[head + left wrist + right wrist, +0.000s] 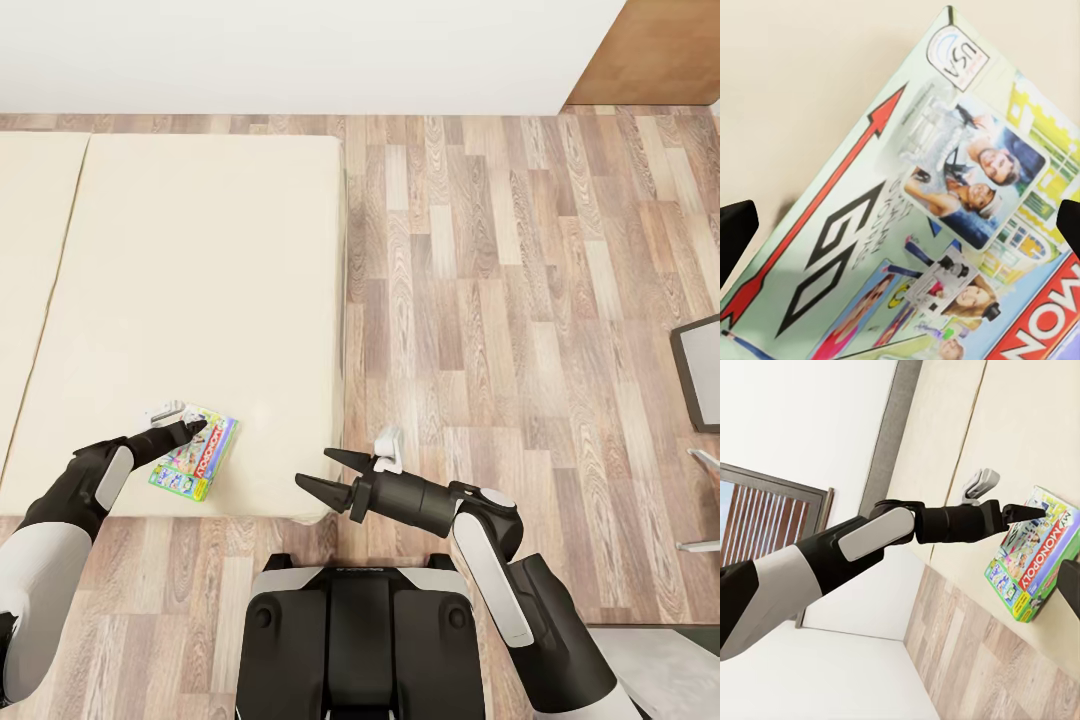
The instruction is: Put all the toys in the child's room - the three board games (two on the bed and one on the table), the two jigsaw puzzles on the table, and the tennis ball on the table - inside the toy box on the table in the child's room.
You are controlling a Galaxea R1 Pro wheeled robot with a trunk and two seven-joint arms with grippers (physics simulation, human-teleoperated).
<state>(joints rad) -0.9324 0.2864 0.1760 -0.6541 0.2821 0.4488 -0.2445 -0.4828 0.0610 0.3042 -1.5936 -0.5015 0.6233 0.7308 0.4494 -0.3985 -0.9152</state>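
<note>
One board game (200, 458), a flat pale-green Monopoly box with a red logo, lies on the beige bed (200, 280) near its front edge. My left gripper (190, 428) reaches over the box's far corner and is open. In the left wrist view its black fingertips (735, 232) stand wide apart with the printed lid (930, 195) between them. The right wrist view shows the same box (1031, 555) with the left gripper (1027, 512) at its top edge. My right gripper (312, 468) hangs open and empty just off the bed's front right corner.
Wood-plank floor (500, 300) spreads right of the bed. A grey chair (700, 385) stands at the right edge. A second beige mattress section (30, 250) lies at the left. The grey headboard (896, 427) and a slatted window (765, 517) show in the right wrist view.
</note>
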